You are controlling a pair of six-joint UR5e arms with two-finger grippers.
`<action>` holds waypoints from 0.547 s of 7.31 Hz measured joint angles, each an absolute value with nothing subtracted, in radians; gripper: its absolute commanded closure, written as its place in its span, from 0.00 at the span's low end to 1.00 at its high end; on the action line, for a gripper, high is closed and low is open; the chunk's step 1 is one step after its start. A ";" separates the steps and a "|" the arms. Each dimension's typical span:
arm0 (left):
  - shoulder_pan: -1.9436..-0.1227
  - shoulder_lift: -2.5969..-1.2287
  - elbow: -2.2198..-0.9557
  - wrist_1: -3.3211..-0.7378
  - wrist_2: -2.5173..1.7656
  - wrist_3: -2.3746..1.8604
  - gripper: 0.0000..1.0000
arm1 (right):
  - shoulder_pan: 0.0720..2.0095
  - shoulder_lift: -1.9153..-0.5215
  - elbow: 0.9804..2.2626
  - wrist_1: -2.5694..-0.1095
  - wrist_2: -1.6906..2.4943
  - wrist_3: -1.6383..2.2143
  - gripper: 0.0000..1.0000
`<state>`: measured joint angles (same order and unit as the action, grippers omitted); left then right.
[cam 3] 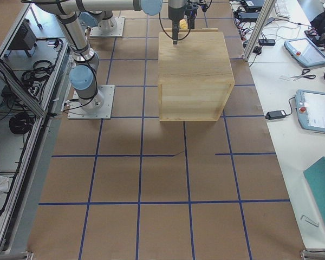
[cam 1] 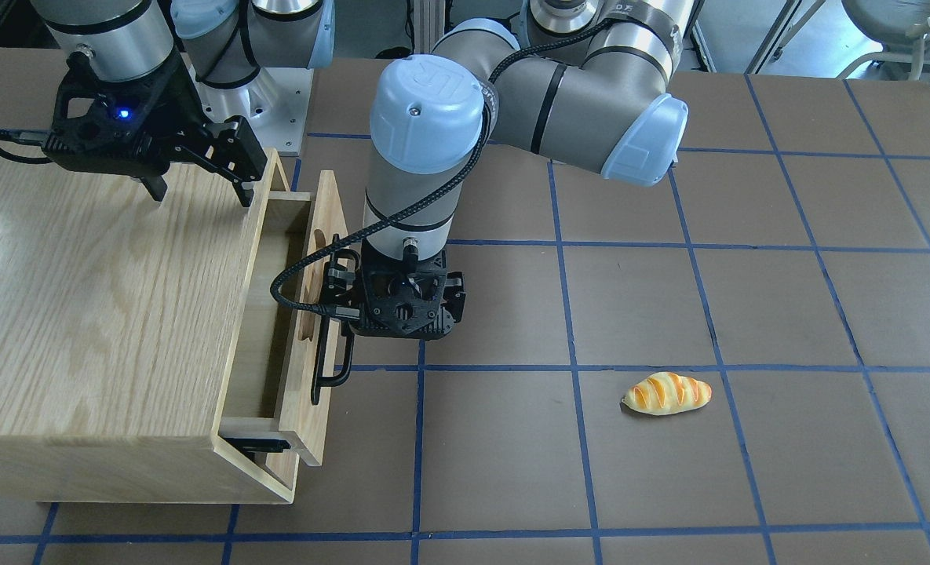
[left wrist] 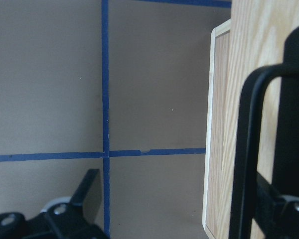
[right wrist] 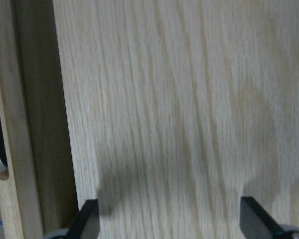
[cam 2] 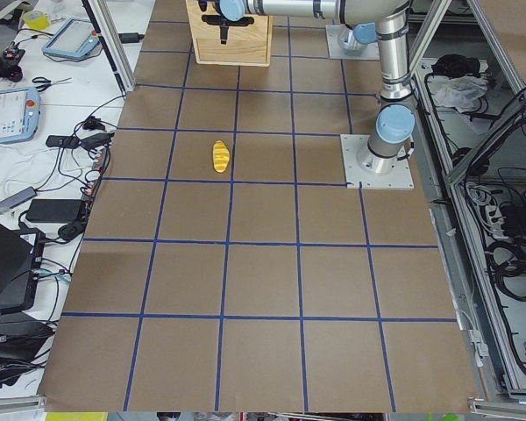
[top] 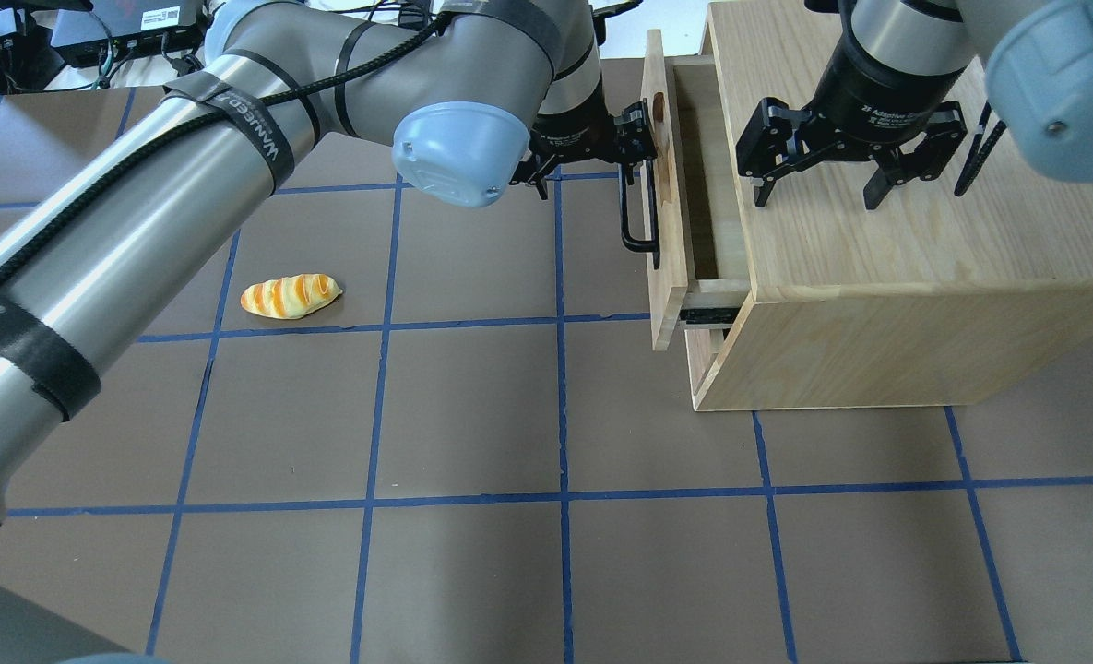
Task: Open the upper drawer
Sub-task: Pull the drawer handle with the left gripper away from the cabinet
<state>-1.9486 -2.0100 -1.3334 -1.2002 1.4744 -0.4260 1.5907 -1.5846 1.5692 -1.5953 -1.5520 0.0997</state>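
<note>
The upper drawer (cam 1: 313,408) is partly pulled out of the oak cabinet (cam 1: 96,314), leaving a gap that shows its inside. Its black bar handle (cam 1: 327,369) faces the table's middle. My left gripper (cam 1: 398,310) points down at the handle (top: 638,221) and is open. In the left wrist view one finger (left wrist: 294,124) sits between the bar (left wrist: 246,149) and the drawer front (left wrist: 224,139), and the other finger (left wrist: 87,186) is well away from the bar. My right gripper (top: 815,195) is open and empty just over the cabinet top (top: 924,240); I cannot tell whether it touches.
A toy bread roll (cam 1: 667,392) lies on the brown mat with blue grid lines, well away from the cabinet (top: 290,296). The cabinet stands well in from the table's end on my right (cam 3: 195,70). A desk with tablets runs along the table's side across from my arm bases.
</note>
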 measured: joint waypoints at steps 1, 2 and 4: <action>-1.942 -2.005 -1.336 -1.204 1.482 -0.415 0.00 | 1.591 -1.585 1.569 -1.595 -1.552 0.100 0.00; -1.933 -2.003 -1.337 -1.207 1.495 -0.402 0.00 | 1.591 -1.585 1.569 -1.595 -1.552 0.100 0.00; -1.906 -2.001 -1.338 -1.214 1.504 -0.369 0.00 | 1.591 -1.585 1.569 -1.595 -1.552 0.100 0.00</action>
